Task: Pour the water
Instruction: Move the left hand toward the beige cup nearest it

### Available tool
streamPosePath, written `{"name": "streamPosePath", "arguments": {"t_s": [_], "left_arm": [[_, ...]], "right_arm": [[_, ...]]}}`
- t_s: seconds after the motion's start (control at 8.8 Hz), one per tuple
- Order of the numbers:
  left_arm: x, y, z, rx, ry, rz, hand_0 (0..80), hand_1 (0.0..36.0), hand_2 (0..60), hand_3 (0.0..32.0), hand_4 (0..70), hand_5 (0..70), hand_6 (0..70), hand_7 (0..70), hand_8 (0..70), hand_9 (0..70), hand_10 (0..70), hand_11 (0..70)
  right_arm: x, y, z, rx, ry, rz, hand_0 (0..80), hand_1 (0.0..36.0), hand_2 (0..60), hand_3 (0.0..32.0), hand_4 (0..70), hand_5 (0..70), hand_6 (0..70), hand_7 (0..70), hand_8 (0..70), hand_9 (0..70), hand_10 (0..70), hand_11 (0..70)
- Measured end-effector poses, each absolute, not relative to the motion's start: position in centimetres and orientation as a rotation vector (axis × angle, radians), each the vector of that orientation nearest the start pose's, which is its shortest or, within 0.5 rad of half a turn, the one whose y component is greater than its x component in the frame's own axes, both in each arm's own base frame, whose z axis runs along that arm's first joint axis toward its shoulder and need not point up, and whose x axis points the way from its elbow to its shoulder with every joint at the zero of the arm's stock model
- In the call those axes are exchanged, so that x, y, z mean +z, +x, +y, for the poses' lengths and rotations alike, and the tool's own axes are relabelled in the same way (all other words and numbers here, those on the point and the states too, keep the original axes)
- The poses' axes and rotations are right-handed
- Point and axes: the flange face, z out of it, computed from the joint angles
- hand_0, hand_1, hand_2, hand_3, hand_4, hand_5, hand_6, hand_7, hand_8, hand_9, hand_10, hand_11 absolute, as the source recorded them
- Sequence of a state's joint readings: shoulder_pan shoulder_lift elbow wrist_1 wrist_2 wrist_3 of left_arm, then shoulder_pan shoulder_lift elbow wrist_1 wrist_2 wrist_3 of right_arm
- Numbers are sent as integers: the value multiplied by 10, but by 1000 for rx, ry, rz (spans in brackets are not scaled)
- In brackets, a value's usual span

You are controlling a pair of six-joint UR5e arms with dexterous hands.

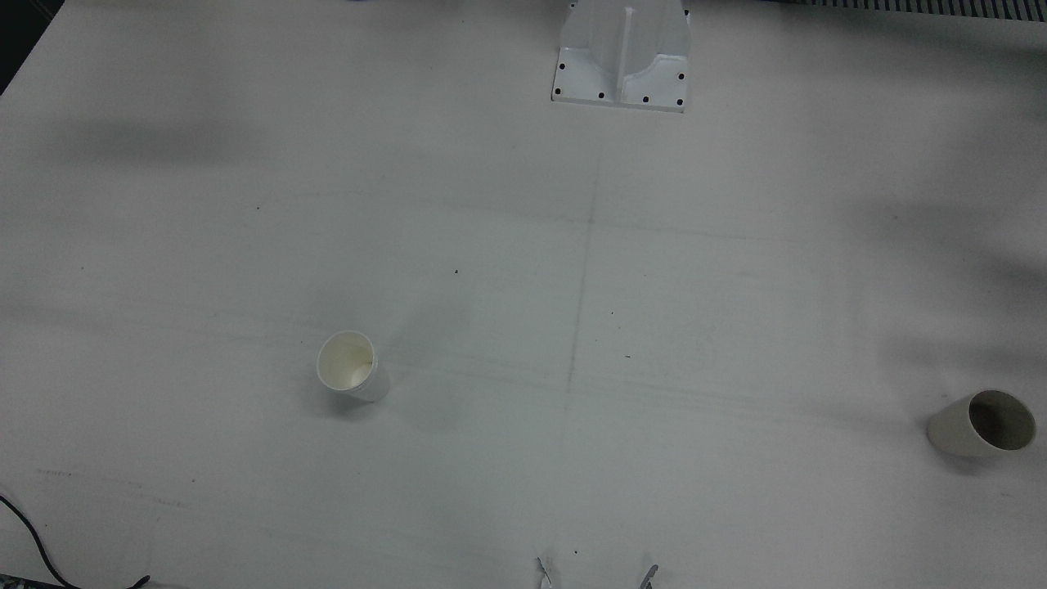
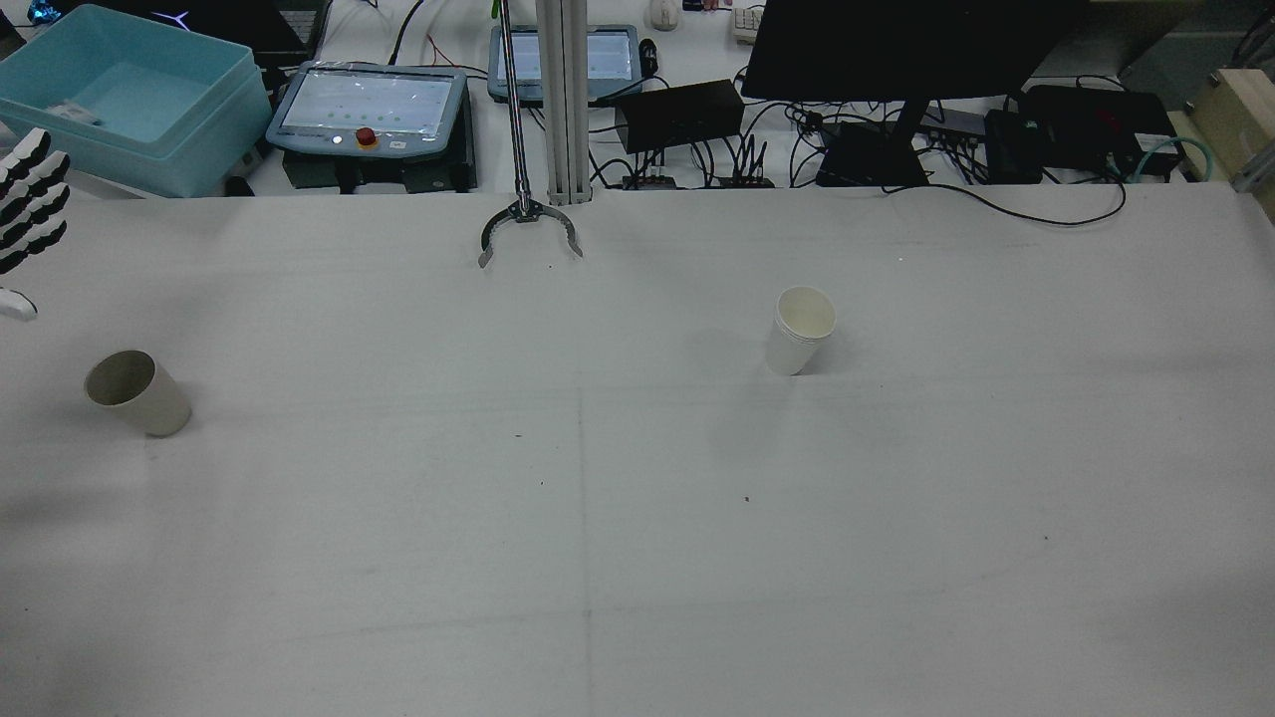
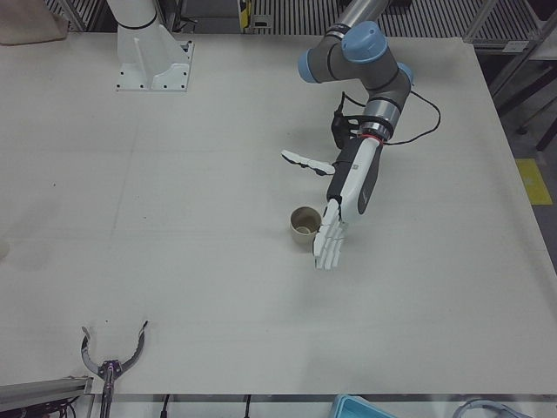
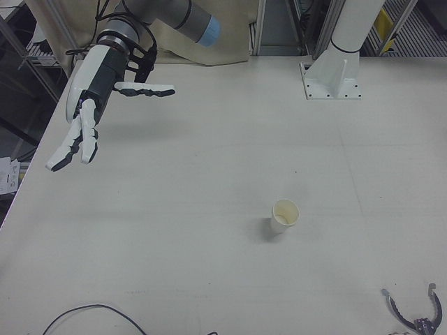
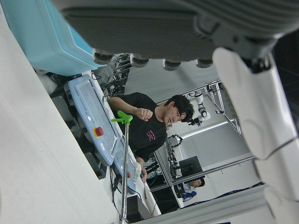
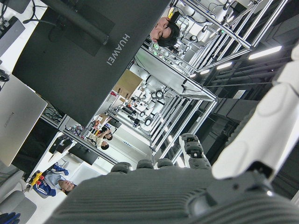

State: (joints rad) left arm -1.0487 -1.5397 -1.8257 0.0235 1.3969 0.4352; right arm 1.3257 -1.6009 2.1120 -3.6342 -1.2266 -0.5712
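A white paper cup (image 1: 352, 366) (image 2: 802, 329) (image 4: 285, 215) stands upright near the table's middle, on my right arm's half. A grey-brown paper cup (image 1: 981, 423) (image 2: 136, 391) (image 3: 303, 225) stands upright on my left arm's side, and its inside is too dark to tell what it holds. My left hand (image 3: 344, 205) (image 2: 25, 199) hovers open just beside this cup, fingers straight and thumb spread, not touching it. My right hand (image 4: 87, 105) hangs open, high over the table's outer edge, far from the white cup. Neither hand holds anything.
A metal grabber tool (image 2: 528, 224) (image 3: 111, 357) lies at the operators' edge. An arm pedestal (image 1: 623, 53) is bolted at the robot's side. A blue bin (image 2: 129, 95), control pendants (image 2: 369, 110) and a monitor sit beyond the table. A person (image 5: 149, 121) stands behind them.
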Motion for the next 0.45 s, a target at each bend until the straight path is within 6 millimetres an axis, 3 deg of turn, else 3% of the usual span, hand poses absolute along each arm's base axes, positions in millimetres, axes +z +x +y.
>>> {"name": "streamPosePath", "arguments": {"t_s": [0.11,0.23,0.45], "left_arm": [[605,102,-484,-1620,117,2134,468,103,0,194,0,0,0,0,0,17,0,3],[631,93,-472,-1601,181,2140,471,106,0,172,0,0,0,0,0,16,0,6],[681,90,-462,-1584,227,2126,477,113,0,178,0,0,0,0,0,13,0,7]], "right_arm": [[494,59,-453,-2397,-818,2370,411,74,22,0,1,16,0,0,0,0,0,0],[494,58,-453,-2399,-818,2371,415,76,23,0,6,21,0,0,0,0,0,0],[495,58,-452,-2406,-819,2368,416,76,20,0,8,24,0,0,0,0,0,0]]}}
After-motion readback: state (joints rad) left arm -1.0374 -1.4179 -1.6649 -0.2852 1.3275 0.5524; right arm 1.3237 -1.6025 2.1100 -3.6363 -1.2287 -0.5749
